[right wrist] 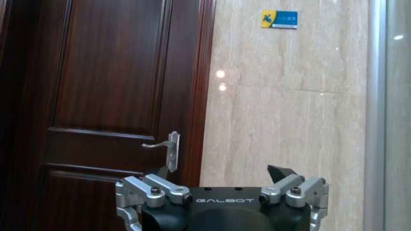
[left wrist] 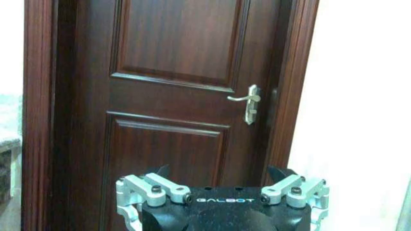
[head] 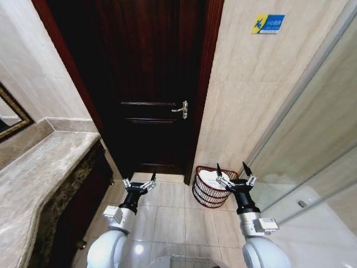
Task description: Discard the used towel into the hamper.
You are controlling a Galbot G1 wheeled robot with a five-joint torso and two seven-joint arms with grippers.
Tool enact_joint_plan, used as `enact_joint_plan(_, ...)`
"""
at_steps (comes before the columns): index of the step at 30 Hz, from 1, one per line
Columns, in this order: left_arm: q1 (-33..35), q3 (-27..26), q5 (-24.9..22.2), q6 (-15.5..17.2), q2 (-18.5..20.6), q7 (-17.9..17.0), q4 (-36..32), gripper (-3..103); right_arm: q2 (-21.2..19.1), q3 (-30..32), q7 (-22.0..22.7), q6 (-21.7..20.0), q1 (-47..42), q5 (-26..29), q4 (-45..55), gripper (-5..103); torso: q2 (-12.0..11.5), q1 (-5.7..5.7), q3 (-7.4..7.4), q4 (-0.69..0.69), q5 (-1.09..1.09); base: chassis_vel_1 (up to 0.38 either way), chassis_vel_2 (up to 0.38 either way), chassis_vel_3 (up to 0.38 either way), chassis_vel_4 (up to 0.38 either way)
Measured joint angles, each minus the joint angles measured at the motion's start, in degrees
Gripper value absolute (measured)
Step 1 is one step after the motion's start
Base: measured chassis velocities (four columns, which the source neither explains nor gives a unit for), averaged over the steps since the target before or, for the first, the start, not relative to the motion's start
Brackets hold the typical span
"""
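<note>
Your left claw [head: 139, 185] hung released and empty over the pale tiled floor [head: 170, 215], just right of the mottled stone bench [head: 42, 173] and facing the dark wooden door [head: 146, 84]. Further right, the dark reddish-brown round wire hamper [head: 207, 195] stood against the wall with something white, likely the towel [head: 211, 178], inside. Your right claw [head: 234, 173] hovered above its rim, spread wide and empty. Judging by that, the drop looked done; next you'd only need to pull back.
</note>
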Motion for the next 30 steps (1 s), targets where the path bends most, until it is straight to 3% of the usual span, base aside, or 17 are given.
enact_joint_plan(30, 0.0, 0.0, 0.0, 0.0, 0.0, 0.0, 0.0, 100, 0.0, 0.0, 0.0, 0.0, 0.0, 0.0, 0.0, 100, 0.0, 0.0, 0.0, -0.01, 0.0, 0.076, -0.082, -0.083, 0.08)
